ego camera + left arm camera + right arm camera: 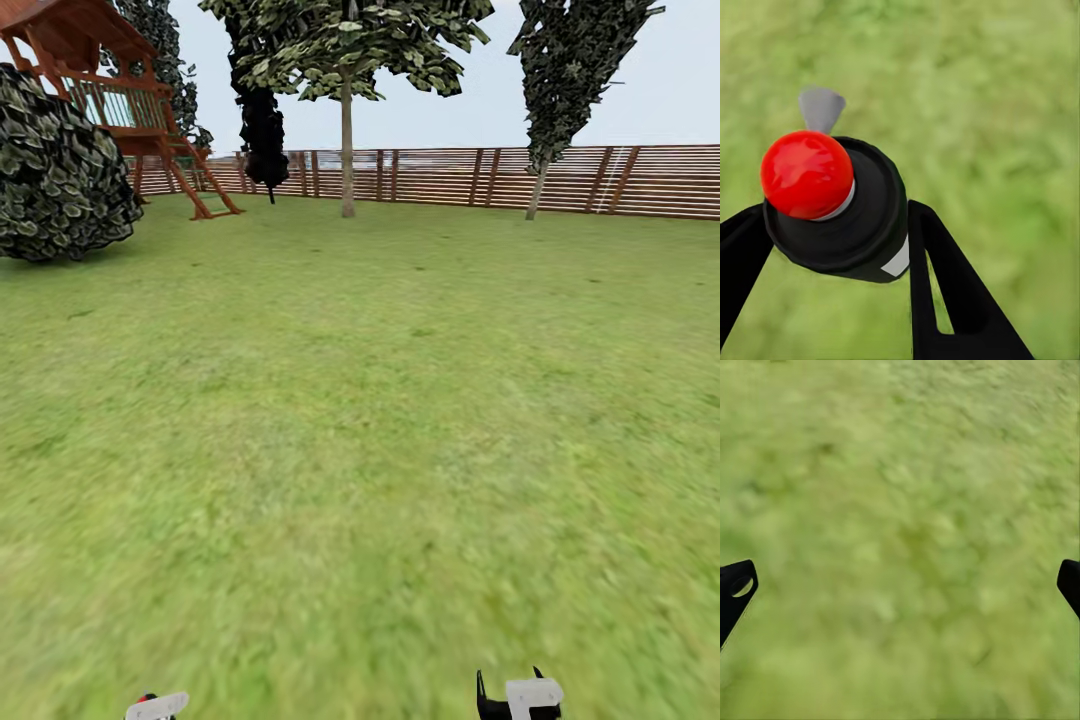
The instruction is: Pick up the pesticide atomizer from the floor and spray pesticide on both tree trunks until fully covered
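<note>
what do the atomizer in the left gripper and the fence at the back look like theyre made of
The atomizer looks like plastic: a matte black body and a glossy red cap with a soft highlight, though painted metal can't be ruled out. It sits between the left gripper fingers. The fence looks like wood: brown horizontal slats on darker posts, dull and unpolished.

Grass floor (360,450), play tower (120,100)
</note>
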You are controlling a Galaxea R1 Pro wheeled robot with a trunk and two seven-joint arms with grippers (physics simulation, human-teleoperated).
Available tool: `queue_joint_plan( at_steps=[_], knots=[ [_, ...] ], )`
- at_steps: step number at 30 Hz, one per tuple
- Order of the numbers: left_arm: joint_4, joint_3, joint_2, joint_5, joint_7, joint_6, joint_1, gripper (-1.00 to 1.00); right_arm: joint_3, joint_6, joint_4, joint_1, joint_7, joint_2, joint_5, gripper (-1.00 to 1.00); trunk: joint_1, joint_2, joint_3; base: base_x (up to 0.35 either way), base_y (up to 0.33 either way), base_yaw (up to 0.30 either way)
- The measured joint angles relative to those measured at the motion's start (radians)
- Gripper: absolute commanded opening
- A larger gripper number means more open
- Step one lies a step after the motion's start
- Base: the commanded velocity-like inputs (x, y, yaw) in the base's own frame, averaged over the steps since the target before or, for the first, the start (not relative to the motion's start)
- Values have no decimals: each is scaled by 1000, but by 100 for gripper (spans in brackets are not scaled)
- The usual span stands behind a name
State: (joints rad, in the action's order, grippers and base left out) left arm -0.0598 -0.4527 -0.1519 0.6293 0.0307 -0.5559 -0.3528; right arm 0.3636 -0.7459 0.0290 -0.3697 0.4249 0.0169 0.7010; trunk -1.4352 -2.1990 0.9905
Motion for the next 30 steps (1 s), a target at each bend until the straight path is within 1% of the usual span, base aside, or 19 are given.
queue_joint_plan(
  at_steps=[30],
  knots=[
    [0,0,0,0,0,-1,0,-100,0,0,-1,0,0,0,0,100,0,0,0,340,0,0]
  ],
)
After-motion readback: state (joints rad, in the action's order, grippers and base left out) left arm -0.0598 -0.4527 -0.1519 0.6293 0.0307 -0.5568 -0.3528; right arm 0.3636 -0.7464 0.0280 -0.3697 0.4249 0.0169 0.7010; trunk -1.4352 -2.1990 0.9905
